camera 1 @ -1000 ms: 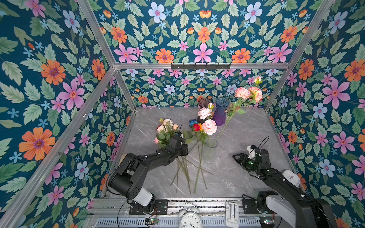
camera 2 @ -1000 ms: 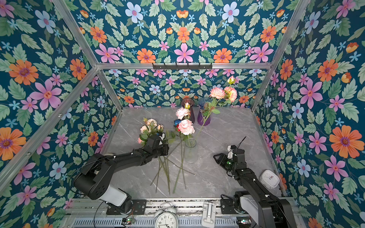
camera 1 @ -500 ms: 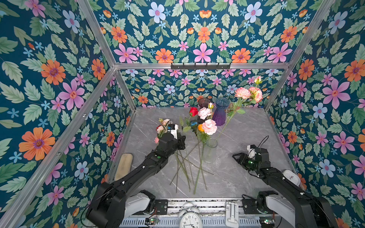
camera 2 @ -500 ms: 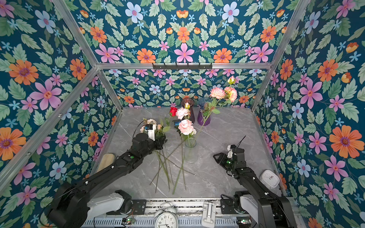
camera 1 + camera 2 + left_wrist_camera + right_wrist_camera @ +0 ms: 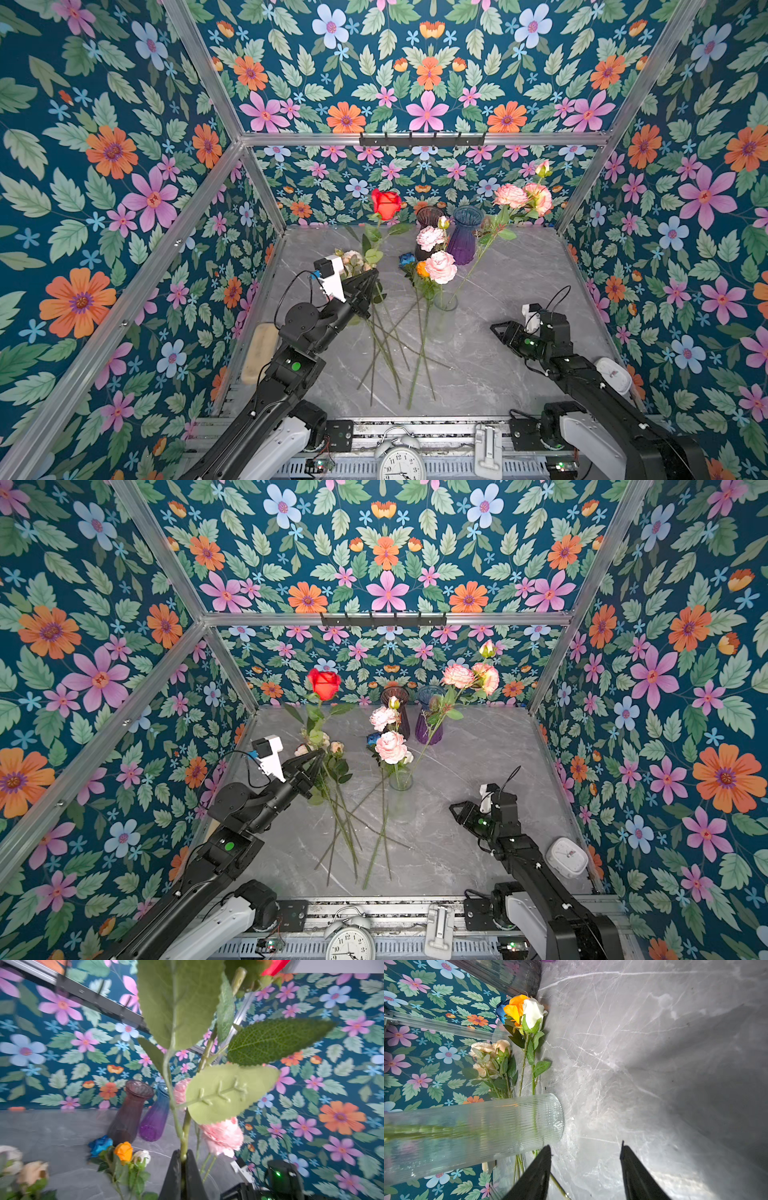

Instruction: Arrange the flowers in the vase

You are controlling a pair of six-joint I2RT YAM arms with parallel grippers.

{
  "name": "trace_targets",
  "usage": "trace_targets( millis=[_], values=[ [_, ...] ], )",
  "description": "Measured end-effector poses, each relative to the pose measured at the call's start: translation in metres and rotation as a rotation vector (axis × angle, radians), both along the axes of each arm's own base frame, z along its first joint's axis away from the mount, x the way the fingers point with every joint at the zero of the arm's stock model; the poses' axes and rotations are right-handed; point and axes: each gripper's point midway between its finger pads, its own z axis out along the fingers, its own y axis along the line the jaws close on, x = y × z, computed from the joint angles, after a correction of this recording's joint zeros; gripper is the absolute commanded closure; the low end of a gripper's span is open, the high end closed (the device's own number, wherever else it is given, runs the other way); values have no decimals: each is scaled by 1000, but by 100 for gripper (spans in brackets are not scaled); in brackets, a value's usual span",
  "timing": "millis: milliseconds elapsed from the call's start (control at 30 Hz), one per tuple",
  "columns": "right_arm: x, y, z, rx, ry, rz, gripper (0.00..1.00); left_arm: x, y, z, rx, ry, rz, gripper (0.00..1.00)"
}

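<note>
My left gripper (image 5: pixel 369 279) (image 5: pixel 182 1155) is shut on the green stem (image 5: pixel 185 1124) of a red rose (image 5: pixel 385 203) (image 5: pixel 323 683), which stands upright above the table's left side. The clear ribbed vase (image 5: pixel 445 306) (image 5: pixel 473 1132) stands mid-table and holds pink ruffled flowers (image 5: pixel 440 266) and taller peach-pink ones (image 5: pixel 524 197). On the table lie peach blooms (image 5: pixel 353 258) and blue, orange (image 5: pixel 124 1150) and white (image 5: pixel 532 1013) roses, their stems (image 5: pixel 386 353) crossing. My right gripper (image 5: pixel 500 336) (image 5: pixel 585 1147) rests open and empty, to the right of the vase.
A dark glass vase (image 5: pixel 430 215) and a blue-purple vase (image 5: pixel 467 237) stand at the back. A tan block (image 5: pixel 259 353) lies by the left wall and a white clock (image 5: pixel 611 374) by the right wall. An alarm clock (image 5: pixel 401 461) sits at the front rail.
My left arm has lifted the red rose out of the pile of flowers; its head now stands high near the back. The right arm has not moved.
</note>
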Motion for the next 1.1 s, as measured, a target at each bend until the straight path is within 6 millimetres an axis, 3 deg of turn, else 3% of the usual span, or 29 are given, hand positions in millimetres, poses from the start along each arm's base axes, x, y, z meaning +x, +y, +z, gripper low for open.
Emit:
trace_targets(
  millis=[100, 167, 333, 500, 567, 800, 900, 1100],
  values=[
    [0, -1, 6, -8, -14, -2, 44, -5, -24, 3, -41, 61, -153, 100],
    [-4, -4, -4, -23, 15, -15, 44, -13, -34, 7, -63, 85, -240, 100],
    [-5, -5, -18, -42, 86, -8, 45, -29, -36, 19, -62, 56, -297, 100],
    [-3, 0, -20, -28, 103, 24, 46, -34, -31, -7, -54, 83, -284, 100],
    [-7, 2, -21, -25, 107, 37, 45, -35, -30, -9, -62, 87, -278, 100],
    [-7, 4, -18, -19, 91, 53, 45, -45, -21, 49, -106, -16, -266, 100],
    [-8, 4, -18, -20, 87, 53, 45, -46, -15, 42, -128, -43, -243, 100],
    [-15, 11, -15, -32, 38, 83, 44, -25, -35, 14, -76, 60, -271, 100]
  ],
)
